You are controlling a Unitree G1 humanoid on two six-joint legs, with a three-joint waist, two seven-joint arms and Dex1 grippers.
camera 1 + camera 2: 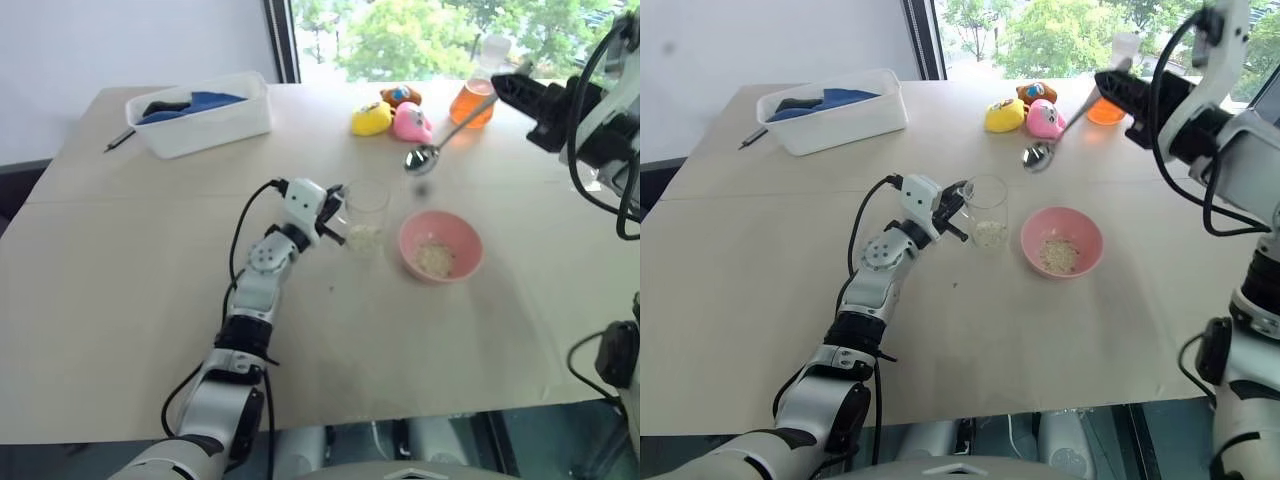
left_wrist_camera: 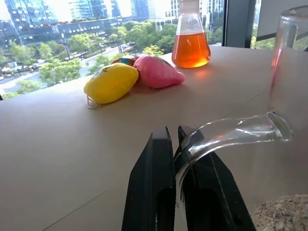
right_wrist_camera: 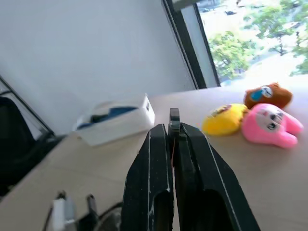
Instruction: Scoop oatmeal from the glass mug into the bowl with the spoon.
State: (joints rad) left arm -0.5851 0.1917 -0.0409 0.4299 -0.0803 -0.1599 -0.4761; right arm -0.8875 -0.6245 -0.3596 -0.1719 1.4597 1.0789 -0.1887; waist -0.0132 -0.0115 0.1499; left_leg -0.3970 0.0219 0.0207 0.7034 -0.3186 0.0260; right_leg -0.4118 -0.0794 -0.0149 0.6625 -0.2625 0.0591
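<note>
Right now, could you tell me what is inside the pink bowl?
The bowl holds a small heap of pale oatmeal near its middle, with bare pink around it. What lies beneath the flakes is covered.

Bare table (image 1: 150, 300) near side of bowl (image 1: 441, 245); glass mug (image 1: 366, 215) crowds bowl's left; toys (image 1: 392, 117), flask (image 1: 474, 98) behind.

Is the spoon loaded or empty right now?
Empty. The spoon is held up over the table by the right gripper, away from the glass mug, and its hollow is bare.
</note>
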